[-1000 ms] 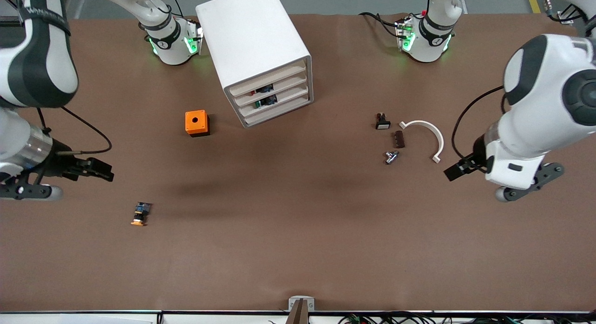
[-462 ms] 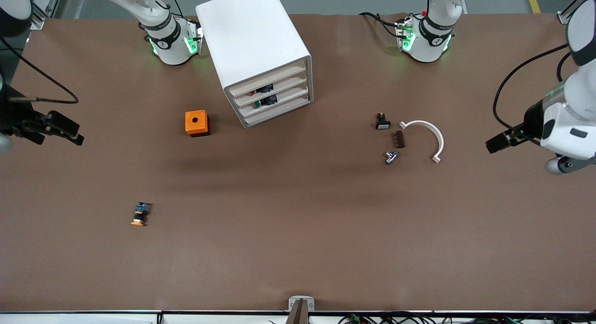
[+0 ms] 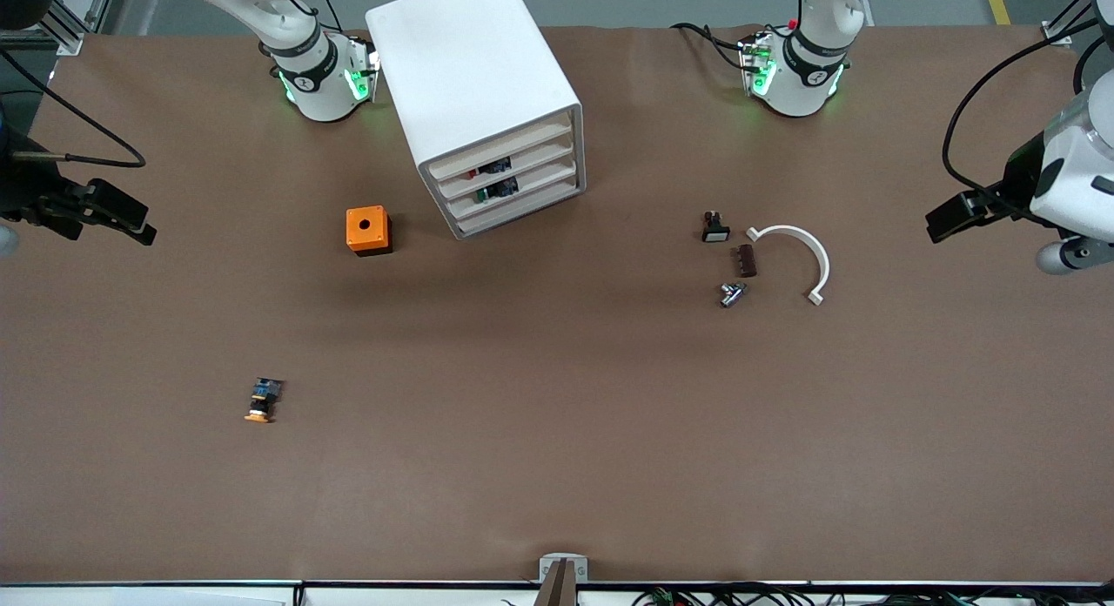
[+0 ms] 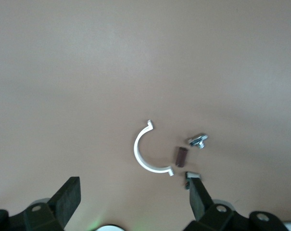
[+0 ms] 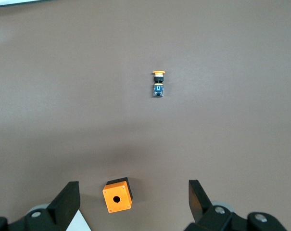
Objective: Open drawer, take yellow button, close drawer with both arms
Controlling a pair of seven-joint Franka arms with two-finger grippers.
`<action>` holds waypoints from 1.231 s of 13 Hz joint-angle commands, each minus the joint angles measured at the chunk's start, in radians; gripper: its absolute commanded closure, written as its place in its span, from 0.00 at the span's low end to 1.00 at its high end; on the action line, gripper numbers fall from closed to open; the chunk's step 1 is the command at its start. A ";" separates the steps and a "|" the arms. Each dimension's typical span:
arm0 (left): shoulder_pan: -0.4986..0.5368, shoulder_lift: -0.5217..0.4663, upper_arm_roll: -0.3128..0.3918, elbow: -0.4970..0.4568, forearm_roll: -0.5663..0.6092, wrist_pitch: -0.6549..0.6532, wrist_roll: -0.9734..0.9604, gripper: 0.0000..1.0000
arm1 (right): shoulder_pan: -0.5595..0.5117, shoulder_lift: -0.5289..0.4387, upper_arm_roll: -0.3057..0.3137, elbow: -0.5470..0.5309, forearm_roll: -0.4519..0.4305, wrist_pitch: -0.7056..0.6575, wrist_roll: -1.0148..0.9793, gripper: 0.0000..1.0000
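The white cabinet [image 3: 470,75] stands between the arm bases. Its top drawer [image 3: 499,150] is shut, flush with the three below. The button [image 3: 261,400], orange cap with a blue rear piece, lies on the table nearer the front camera, toward the right arm's end; it also shows in the right wrist view [image 5: 158,84]. My right gripper [image 3: 141,230] is open and empty, raised at its end of the table, its fingers apart in the right wrist view [image 5: 133,202]. My left gripper [image 3: 938,226] is open and empty, raised at the left arm's end, seen also in the left wrist view [image 4: 133,199].
An orange cube with a hole [image 3: 368,230] sits beside the cabinet. Toward the left arm's end lie a white curved piece [image 3: 814,256], a black part with a white face [image 3: 714,229], a brown piece [image 3: 746,261] and a small metal part [image 3: 731,293].
Both arms have drawn up and outward toward their ends of the table. The right gripper has moved away from the button, the left gripper away from the small parts. Nothing on the table moved.
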 commanded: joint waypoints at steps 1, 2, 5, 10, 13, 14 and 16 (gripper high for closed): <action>-0.041 -0.179 0.059 -0.222 -0.028 0.083 0.113 0.00 | 0.003 -0.020 0.005 -0.018 -0.020 -0.005 0.022 0.00; -0.034 -0.216 0.062 -0.267 -0.065 0.097 0.114 0.00 | 0.005 -0.024 0.005 -0.020 -0.020 -0.016 0.022 0.00; -0.041 -0.311 0.075 -0.371 -0.099 0.125 0.116 0.00 | 0.034 -0.041 0.008 -0.029 -0.040 -0.039 0.025 0.00; -0.030 -0.330 0.058 -0.386 -0.094 0.127 0.139 0.00 | 0.043 -0.058 0.008 -0.057 -0.066 -0.028 0.027 0.00; -0.032 -0.341 0.056 -0.384 -0.094 0.117 0.151 0.00 | 0.048 -0.058 0.009 -0.057 -0.066 -0.030 0.027 0.00; -0.033 -0.336 0.056 -0.378 -0.094 0.101 0.165 0.00 | 0.046 -0.058 0.009 -0.057 -0.066 -0.031 0.027 0.00; -0.033 -0.327 0.058 -0.361 -0.094 0.096 0.169 0.00 | 0.046 -0.058 0.009 -0.057 -0.066 -0.038 0.027 0.00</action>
